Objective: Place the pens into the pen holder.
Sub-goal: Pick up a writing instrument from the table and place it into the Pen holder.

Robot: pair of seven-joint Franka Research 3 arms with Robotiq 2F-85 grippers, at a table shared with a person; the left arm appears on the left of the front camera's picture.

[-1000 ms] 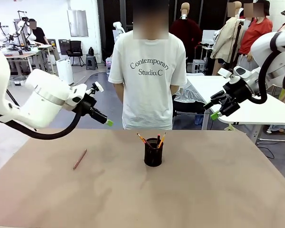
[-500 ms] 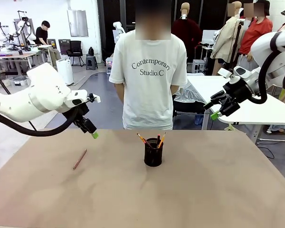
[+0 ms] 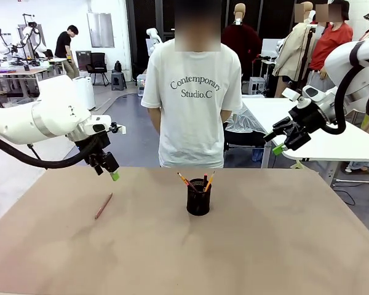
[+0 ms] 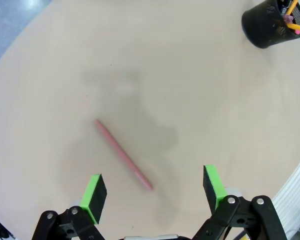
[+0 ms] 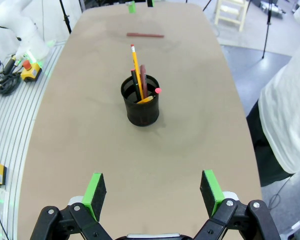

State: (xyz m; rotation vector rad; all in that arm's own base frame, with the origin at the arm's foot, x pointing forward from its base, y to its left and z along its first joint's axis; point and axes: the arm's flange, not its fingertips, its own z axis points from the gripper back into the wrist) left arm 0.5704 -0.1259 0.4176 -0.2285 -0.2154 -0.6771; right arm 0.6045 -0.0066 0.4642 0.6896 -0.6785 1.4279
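Note:
A reddish-brown pen lies flat on the table's left side. The black mesh pen holder stands near the table's middle with several pens upright in it, one yellow-orange. My left gripper hangs open above the table, over and a little behind the lying pen, with nothing between its green pads. My right gripper is open and empty, raised high at the right, well clear of the holder.
A person in a white T-shirt stands at the table's far edge, hands behind the back. The brown table has bare surface around the holder. A white table stands behind at the right.
My left gripper has swung down and to the left, from pointing right at mid-height to hanging low over the lying pen. The right arm, pen and holder have stayed put.

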